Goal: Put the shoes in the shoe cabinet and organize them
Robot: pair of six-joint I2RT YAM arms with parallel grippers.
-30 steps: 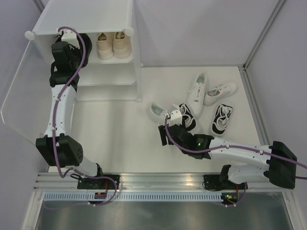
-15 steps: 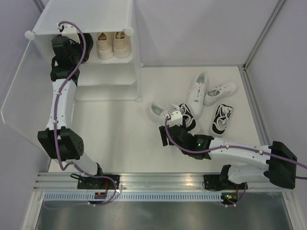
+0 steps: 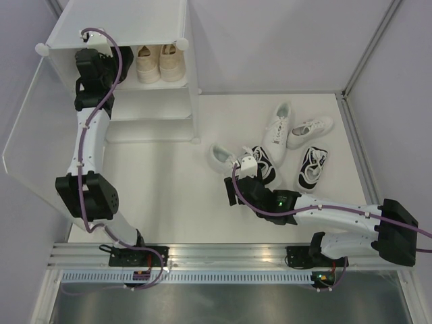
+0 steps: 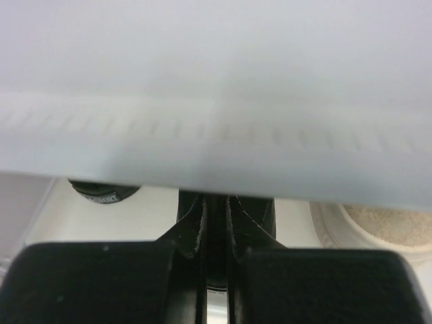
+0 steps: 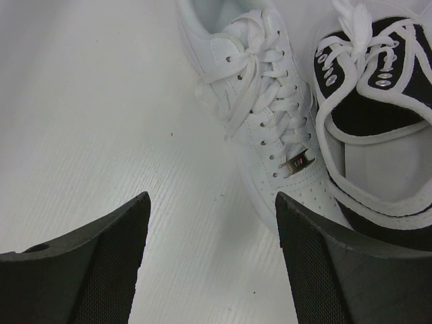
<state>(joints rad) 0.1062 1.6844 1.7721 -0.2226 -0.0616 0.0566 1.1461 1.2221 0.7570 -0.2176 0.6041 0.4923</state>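
Note:
The shoe cabinet (image 3: 169, 108) stands at the back left with a beige pair (image 3: 160, 63) on its top shelf. My left gripper (image 3: 101, 62) reaches into that top tier beside the beige pair. In the left wrist view the left gripper (image 4: 214, 209) is shut on the thin edge of a black shoe (image 4: 256, 212); a second black shoe (image 4: 101, 191) and a beige toe (image 4: 385, 226) lie beyond it. My right gripper (image 3: 237, 179) is open and empty over the table. The right wrist view shows this gripper (image 5: 212, 209) just short of a white shoe (image 5: 263, 115) and a black-and-white shoe (image 5: 378, 121).
The cabinet's frosted door (image 3: 27, 135) hangs open to the left. Two more white shoes (image 3: 278, 131) (image 3: 310, 130) and a second black-and-white shoe (image 3: 312, 169) lie at the right. The cabinet's top panel (image 4: 216, 88) fills the upper part of the left wrist view.
My left arm has moved a little further up and into the cabinet's top tier. The right arm and the shoes on the table have not moved.

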